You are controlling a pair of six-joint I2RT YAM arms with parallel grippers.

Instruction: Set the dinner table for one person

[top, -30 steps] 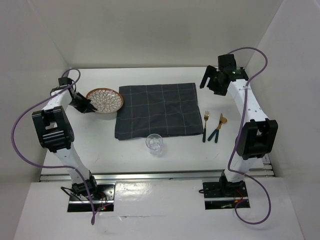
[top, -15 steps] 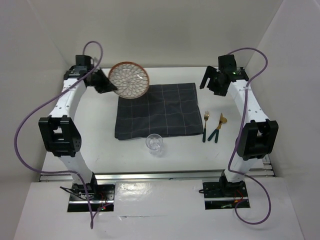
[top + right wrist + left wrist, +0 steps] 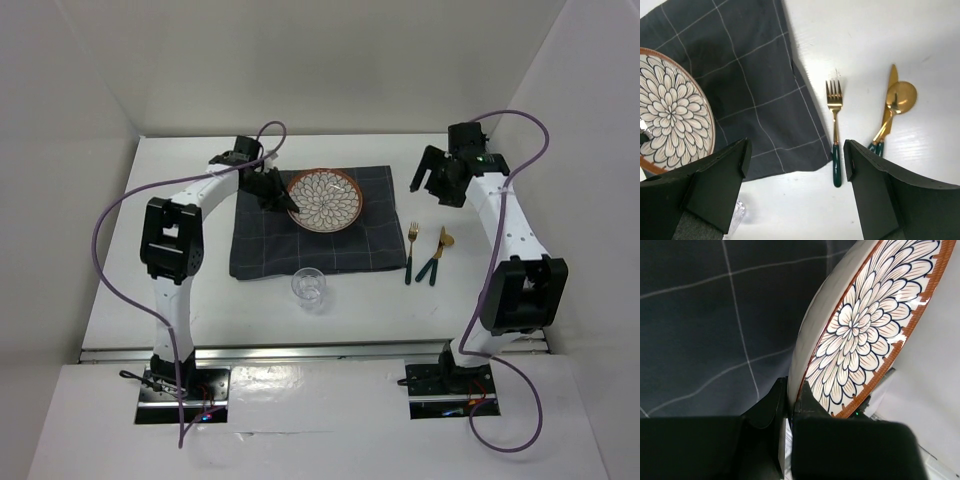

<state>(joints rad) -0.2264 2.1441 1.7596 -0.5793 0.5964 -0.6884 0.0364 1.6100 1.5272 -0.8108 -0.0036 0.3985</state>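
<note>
I pinch plate rim in left gripper, tilted over cloth for centring; right gripper agape, empty, near fork.

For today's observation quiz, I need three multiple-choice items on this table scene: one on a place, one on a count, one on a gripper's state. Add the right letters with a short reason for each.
1. Where is the patterned plate?
A. over the dark checked cloth
B. far left of it
C. at the near edge

2. How many pieces of cutlery lie right of the cloth?
A. one
B. three
C. five

3. The right gripper is:
A. open and empty
B. shut on a glass
C. shut on the plate

Answers:
1 A: the top view shows the plate over the cloth, pinched at its rim by the left gripper.
2 B: a fork, a knife and a spoon lie there.
3 A: its fingers stand wide apart with nothing between them.
</note>
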